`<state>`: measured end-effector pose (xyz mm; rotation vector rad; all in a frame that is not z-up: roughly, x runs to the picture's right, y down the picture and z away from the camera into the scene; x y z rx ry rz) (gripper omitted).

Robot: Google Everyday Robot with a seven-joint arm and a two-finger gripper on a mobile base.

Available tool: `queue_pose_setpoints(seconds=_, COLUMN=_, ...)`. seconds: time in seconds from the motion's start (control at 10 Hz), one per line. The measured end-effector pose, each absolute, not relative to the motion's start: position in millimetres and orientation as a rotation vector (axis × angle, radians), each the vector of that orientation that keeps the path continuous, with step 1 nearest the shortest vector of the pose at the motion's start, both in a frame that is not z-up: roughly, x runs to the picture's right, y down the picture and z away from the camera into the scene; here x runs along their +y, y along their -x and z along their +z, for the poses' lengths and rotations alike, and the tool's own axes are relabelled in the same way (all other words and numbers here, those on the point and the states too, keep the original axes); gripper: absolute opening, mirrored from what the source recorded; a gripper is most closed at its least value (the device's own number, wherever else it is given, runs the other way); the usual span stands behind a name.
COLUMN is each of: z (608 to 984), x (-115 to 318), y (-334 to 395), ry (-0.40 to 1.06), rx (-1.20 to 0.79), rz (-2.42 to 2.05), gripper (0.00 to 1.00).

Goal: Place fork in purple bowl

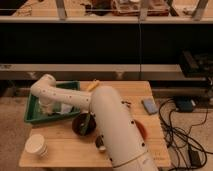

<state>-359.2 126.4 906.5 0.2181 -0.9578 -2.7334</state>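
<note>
The purple bowl (pixel 81 125) stands on the wooden table (pixel 60 150), just right of the green tray (pixel 33 116). My arm reaches from the bottom centre leftwards over the tray. The gripper (pixel 46 107) hangs down into the tray at its left part, apart from the bowl. Pale items (pixel 63 108) lie in the tray beside the gripper; I cannot tell whether one of them is the fork. A long green thing lies in the bowl, and I cannot tell what it is.
A white paper cup (pixel 36 145) stands front left. A small metal cup (pixel 101 145) and an orange bowl (pixel 142 131) are partly hidden by my arm. A blue sponge (pixel 149 105) lies right, a yellow object (pixel 93 85) at the back. Cables lie on the floor to the right.
</note>
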Motion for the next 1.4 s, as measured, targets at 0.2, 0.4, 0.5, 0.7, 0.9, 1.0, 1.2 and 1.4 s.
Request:
queue_pose_setpoints(seconds=0.2, z=891, x=115, y=362, ry=-0.220, rx=-0.959, rz=-2.737, gripper=0.09)
queue_pose_setpoints(seconds=0.4, z=887, x=111, y=360, ry=-0.217, rx=-0.960, rz=-2.735, gripper=0.09)
queue_pose_setpoints(seconds=0.5, z=886, x=110, y=360, ry=-0.219, rx=-0.959, rz=-2.734, gripper=0.09)
queue_pose_setpoints(seconds=0.7, z=881, x=105, y=357, ry=-0.278, rx=-0.940, rz=-2.711, gripper=0.09)
queue_pose_setpoints(seconds=0.9, z=864, x=89, y=353, ry=-0.336, rx=-0.896, rz=-2.709, gripper=0.09)
queue_pose_setpoints(seconds=1.0, z=851, x=81, y=355, ry=-0.350, rx=-0.881, rz=-2.718, gripper=0.09)
queue_pose_setpoints(seconds=1.2, z=841, x=68, y=349, ry=-0.349, rx=-0.853, rz=-2.723, gripper=0.09)
queue_pose_setpoints(seconds=1.4, z=839, x=67, y=345, ry=-0.363, rx=-0.851, rz=-2.705, gripper=0.09)
